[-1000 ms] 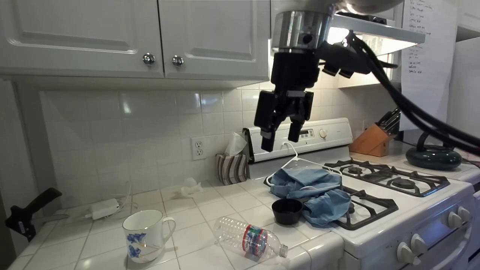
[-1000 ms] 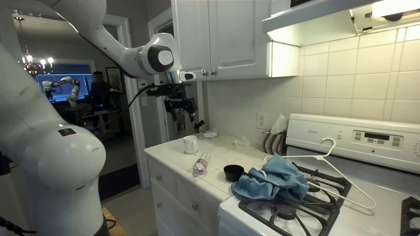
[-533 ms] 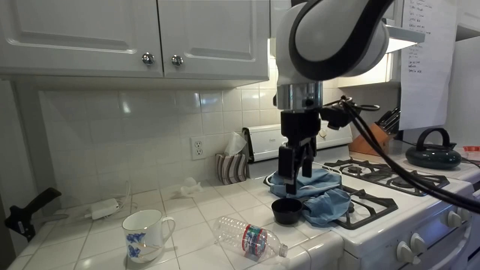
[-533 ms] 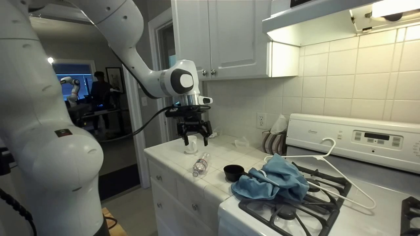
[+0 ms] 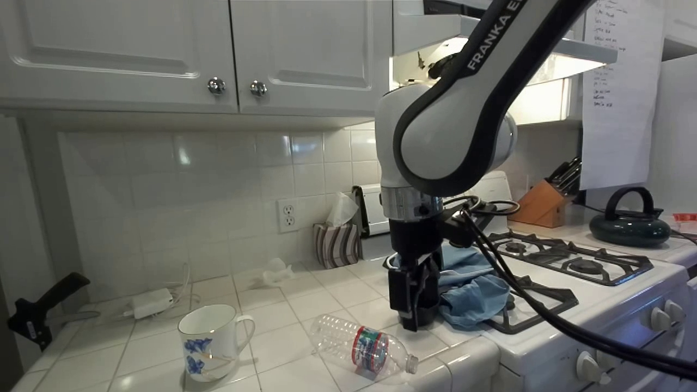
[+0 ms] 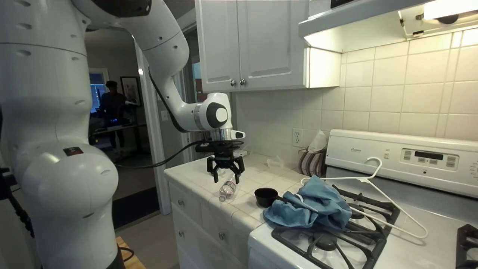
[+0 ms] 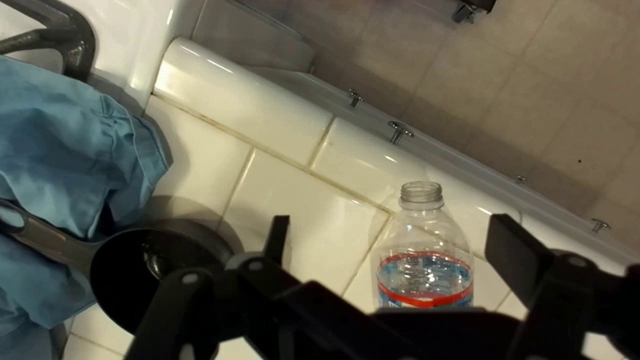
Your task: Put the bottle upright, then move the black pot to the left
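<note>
Clear plastic bottle point(image 5: 370, 349) lies on its side on tiles point(image 5: 286, 337), and above it hangs the gripper point(image 6: 226, 181), spread wide! The black pot point(image 6: 266, 197) (tucked against blue cloth point(image 7: 65, 145)) sits nearby.

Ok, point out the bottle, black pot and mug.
Bottle point(image 5: 368, 348), in an exterior view: its label.
Black pot point(image 6: 264, 201), in an exterior view: its outer wall.
Mug point(image 5: 212, 344), in an exterior view: its outer side.

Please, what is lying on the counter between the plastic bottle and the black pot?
Only white counter tile: in an exterior view, it fills the whole stretch from the plastic bottle to the black pot.
</note>
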